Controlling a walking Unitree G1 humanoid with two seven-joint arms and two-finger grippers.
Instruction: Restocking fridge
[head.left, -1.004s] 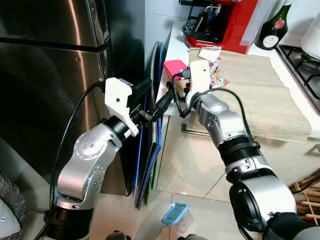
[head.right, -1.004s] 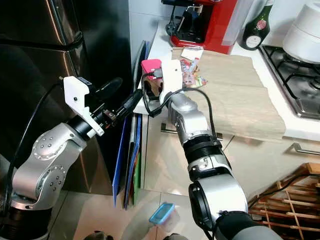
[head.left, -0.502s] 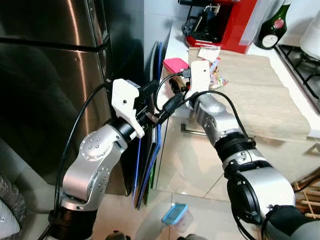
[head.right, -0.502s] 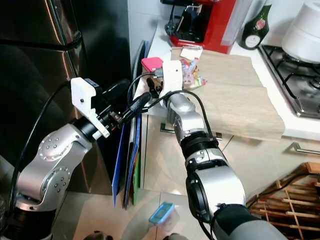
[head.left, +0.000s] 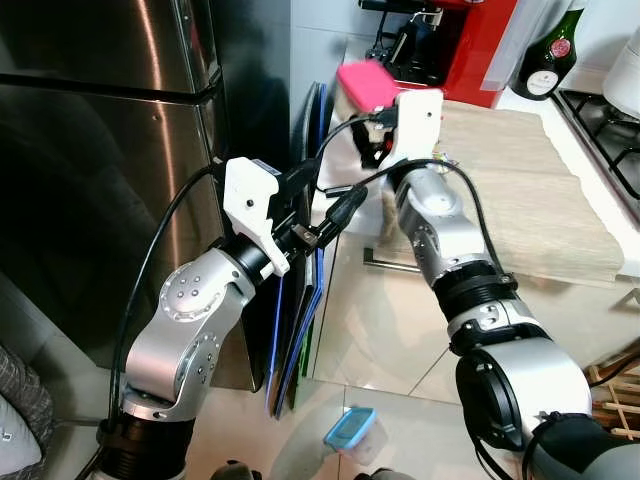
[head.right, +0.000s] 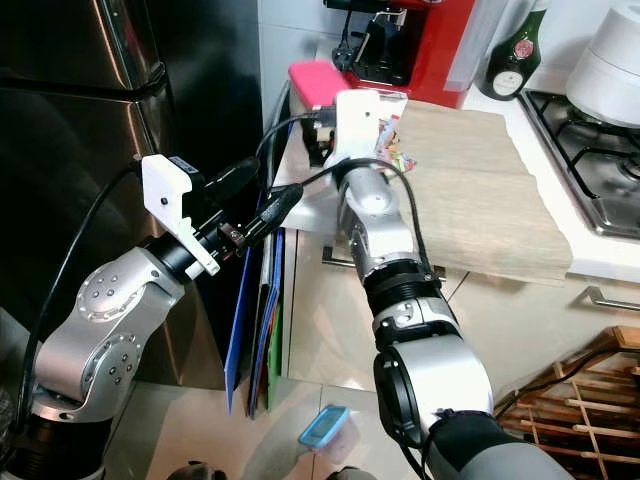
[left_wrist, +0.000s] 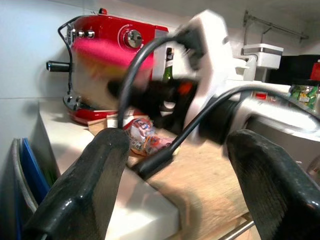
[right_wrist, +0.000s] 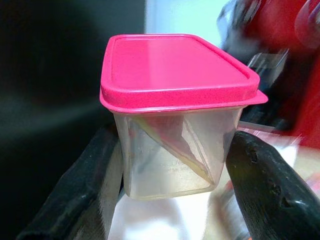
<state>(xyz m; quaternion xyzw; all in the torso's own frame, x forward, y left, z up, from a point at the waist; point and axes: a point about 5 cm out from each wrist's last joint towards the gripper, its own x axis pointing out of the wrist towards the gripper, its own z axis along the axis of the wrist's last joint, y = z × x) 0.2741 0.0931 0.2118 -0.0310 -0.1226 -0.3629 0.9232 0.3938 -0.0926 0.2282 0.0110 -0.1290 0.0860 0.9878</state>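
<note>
pink-lid container (head.left: 366, 84): motion-blurred | wine bottle (head.left: 548, 55): top cut off

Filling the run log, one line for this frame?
right gripper: shut on pink-lidded container, held above counter | left gripper: open beside fridge
</note>
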